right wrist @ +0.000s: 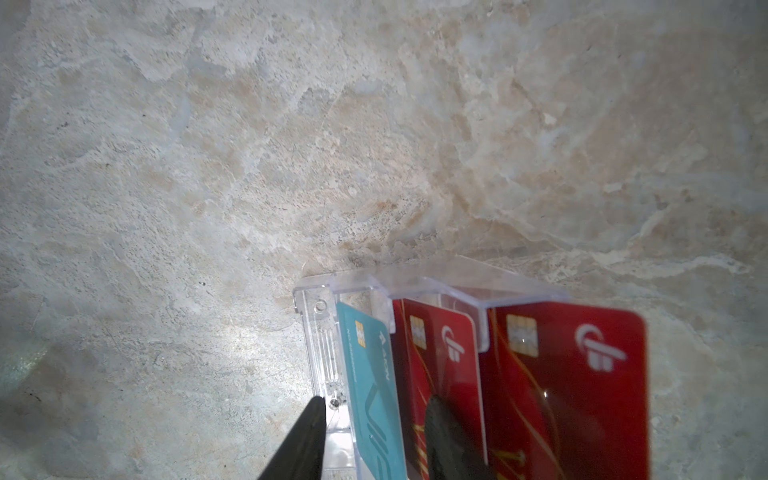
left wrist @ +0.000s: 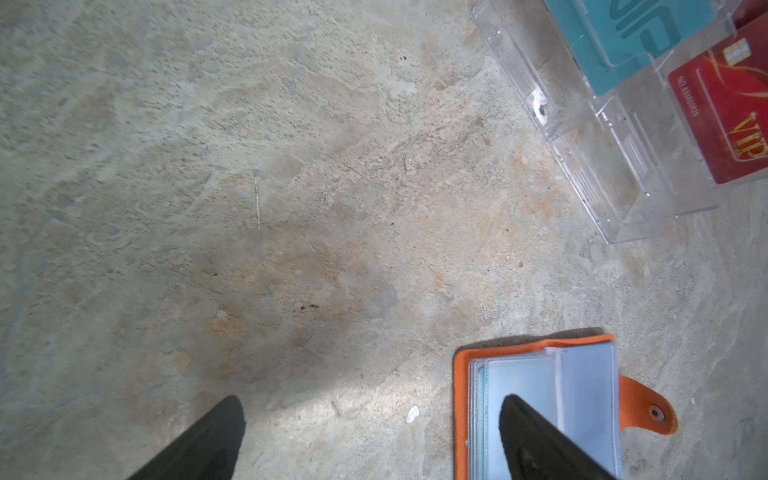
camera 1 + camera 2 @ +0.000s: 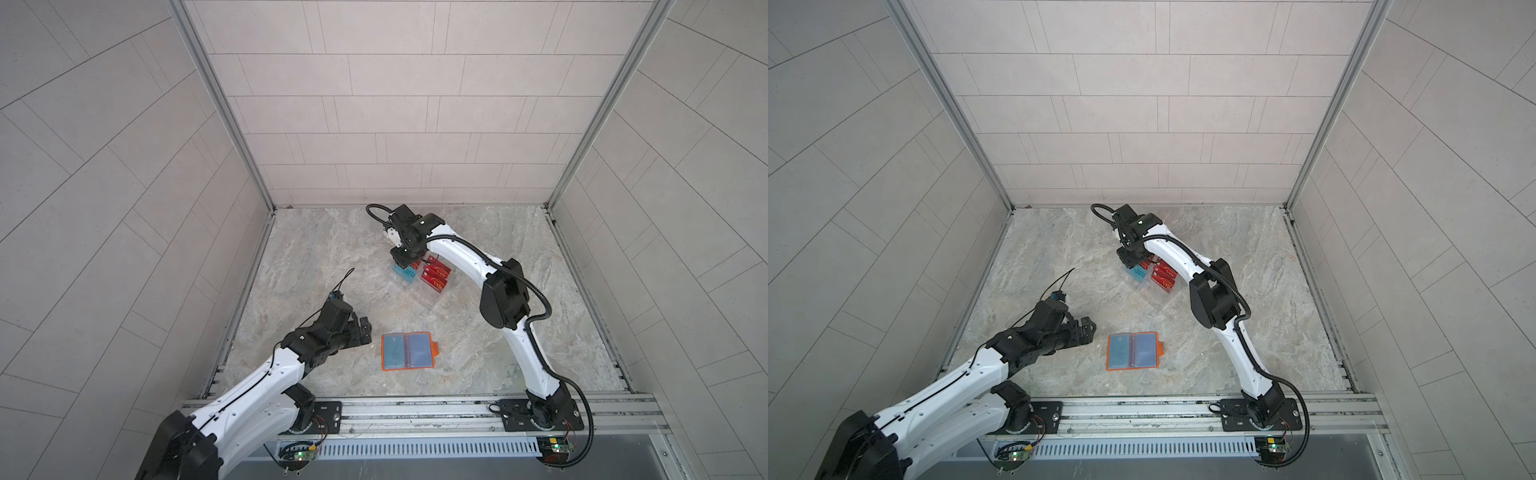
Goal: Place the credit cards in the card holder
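The orange card holder [image 3: 409,351] [image 3: 1133,351] lies open and flat, clear sleeves up, strap tab to the right; its left page looks teal. My left gripper [image 3: 365,330] [image 3: 1088,330] hovers open just left of it. In the left wrist view one finger [image 2: 536,436] hangs over the holder's left page [image 2: 519,382]. A teal credit card [image 3: 405,274] [image 1: 370,374] and red credit cards [image 3: 434,276] [image 1: 569,374] stand in a clear rack [image 3: 419,295]. My right gripper [image 1: 376,401] [image 3: 401,262] points down at the rack, open, its jaws straddling the teal card with a gap on each side.
The clear acrylic rack [image 2: 602,166] [image 1: 324,353] sits behind and slightly right of the holder on the marbled table [image 3: 332,257]. Tiled walls and metal frame posts enclose the table. The arm bases sit on a rail [image 3: 415,409] at the front edge.
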Available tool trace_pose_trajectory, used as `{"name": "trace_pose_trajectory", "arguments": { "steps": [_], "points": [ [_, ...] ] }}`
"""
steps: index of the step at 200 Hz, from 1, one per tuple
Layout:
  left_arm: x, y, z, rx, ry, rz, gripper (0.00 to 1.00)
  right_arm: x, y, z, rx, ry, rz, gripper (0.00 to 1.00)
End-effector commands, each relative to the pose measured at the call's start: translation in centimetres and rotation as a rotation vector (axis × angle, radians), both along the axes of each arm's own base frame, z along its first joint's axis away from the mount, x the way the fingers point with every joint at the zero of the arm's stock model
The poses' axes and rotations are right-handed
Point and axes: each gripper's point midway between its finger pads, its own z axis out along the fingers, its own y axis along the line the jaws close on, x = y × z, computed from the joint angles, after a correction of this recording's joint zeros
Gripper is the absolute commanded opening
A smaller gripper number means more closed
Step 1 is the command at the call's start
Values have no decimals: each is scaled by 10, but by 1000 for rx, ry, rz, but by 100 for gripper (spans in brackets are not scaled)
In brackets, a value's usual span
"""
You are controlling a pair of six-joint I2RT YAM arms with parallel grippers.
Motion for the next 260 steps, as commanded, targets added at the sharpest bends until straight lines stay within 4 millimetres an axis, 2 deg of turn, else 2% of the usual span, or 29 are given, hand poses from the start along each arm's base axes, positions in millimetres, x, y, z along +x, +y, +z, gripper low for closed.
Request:
{"name": "trace_pose_trajectory", "arguments": {
  "steps": [1, 28, 51, 128, 166, 199, 241, 260],
  "points": [
    [1, 1, -1, -2, -3, 10, 100, -4, -9, -11, -61, 27, 22, 42],
    [2, 0, -2, 0, 7, 5, 100, -7, -9, -16, -69, 40, 27, 41],
    [1, -1, -5, 2, 19, 2, 100, -10, -7, -16, -72, 46, 37, 33],
    [0, -5, -13, 3, 58, -13, 100, -18, 5, -11, -41, 53, 75, 24],
    [1, -5, -14, 5, 64, -7, 100, -18, 3, -14, -51, 55, 78, 19],
    [0, -4, -15, 10, 71, -2, 100, -17, 4, -15, -57, 50, 91, 8],
    [1, -6, -15, 4, 91, 11, 100, -20, 2, -18, -46, 78, 109, 4],
    [2, -7, -13, -3, 94, 13, 100, -17, -2, -13, -36, 80, 109, 2]
  ]
}}
